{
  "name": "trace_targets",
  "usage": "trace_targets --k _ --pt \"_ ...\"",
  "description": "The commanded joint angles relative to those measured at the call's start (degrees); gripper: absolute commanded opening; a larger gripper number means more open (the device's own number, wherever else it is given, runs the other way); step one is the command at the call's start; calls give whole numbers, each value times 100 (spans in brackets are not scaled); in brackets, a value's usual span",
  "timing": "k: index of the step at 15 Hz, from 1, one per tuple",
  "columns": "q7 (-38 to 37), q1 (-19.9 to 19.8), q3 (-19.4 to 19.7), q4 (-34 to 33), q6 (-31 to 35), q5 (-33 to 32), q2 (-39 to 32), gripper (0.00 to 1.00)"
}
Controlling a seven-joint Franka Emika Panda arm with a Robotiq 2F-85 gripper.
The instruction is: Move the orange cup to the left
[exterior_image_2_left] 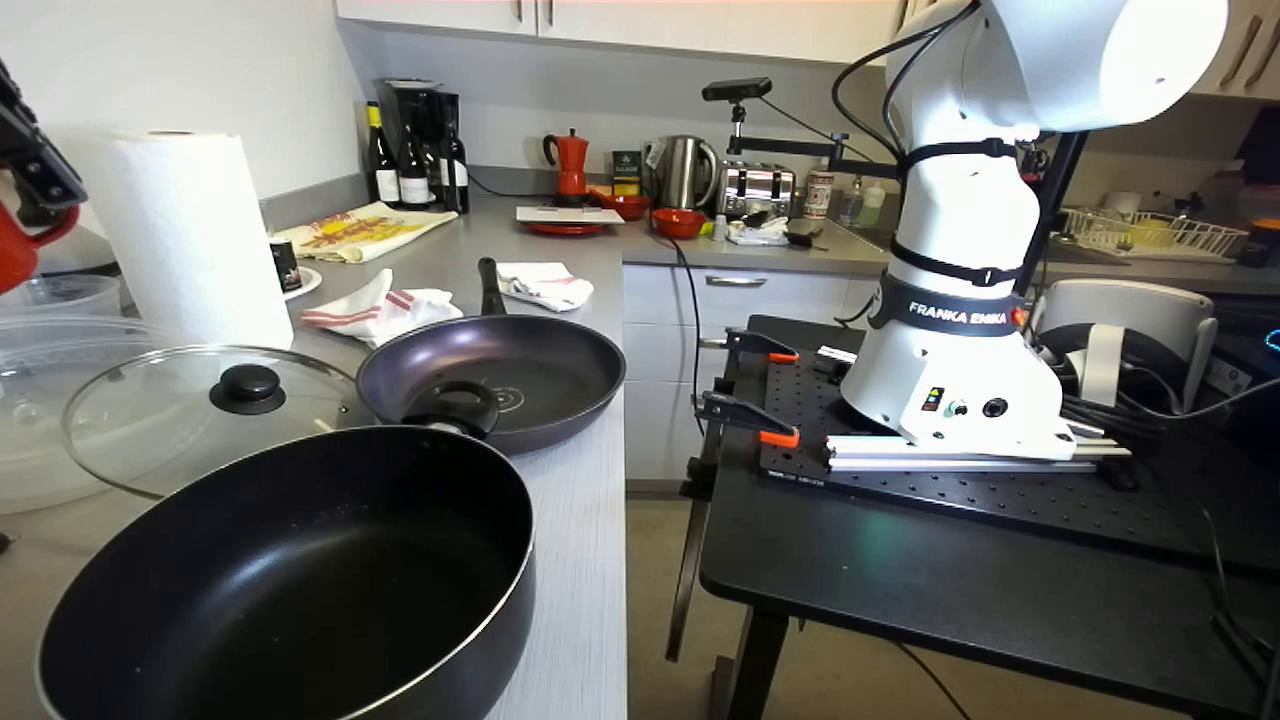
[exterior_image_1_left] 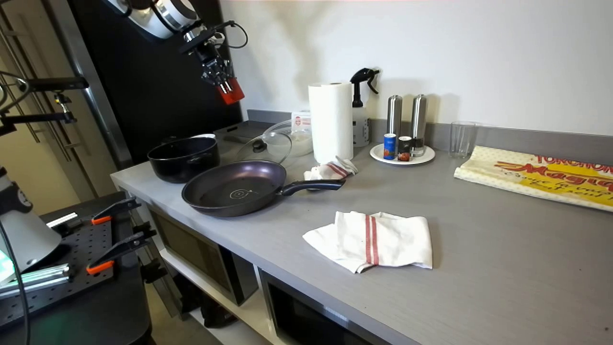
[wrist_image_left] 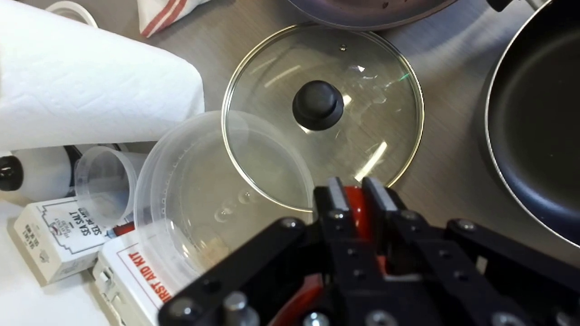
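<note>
High in the air near the dark panel, my gripper [exterior_image_1_left: 221, 85] is shut on the orange cup [exterior_image_1_left: 234, 92]. At the left edge of an exterior view, part of the cup [exterior_image_2_left: 12, 252] shows with its handle [exterior_image_2_left: 62, 226] at the fingers. Looking from the wrist, the red handle [wrist_image_left: 358, 208] is pinched between the two fingertips. More red of the cup [wrist_image_left: 301, 296] appears lower down, mostly hidden behind the gripper's links. Cup and counter are well apart.
Below lie a glass lid [wrist_image_left: 319, 149], a clear plastic bowl [wrist_image_left: 199, 213] and a black pot [exterior_image_1_left: 182, 160]. A frying pan [exterior_image_1_left: 234, 189], a paper towel roll [exterior_image_1_left: 331, 122] and a spray bottle [exterior_image_1_left: 360, 125] stand close by. Striped towels [exterior_image_1_left: 378, 239] lie farther along the counter.
</note>
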State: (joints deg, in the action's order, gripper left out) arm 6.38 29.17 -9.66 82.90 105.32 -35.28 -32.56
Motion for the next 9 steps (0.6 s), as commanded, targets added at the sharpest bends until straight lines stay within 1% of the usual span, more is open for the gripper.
trace_targets --k 1,9 --pt "283 127 -58 -429 -328 -256 -276 4" --pt "767 214 -63 -1009 -570 -403 -680 4"
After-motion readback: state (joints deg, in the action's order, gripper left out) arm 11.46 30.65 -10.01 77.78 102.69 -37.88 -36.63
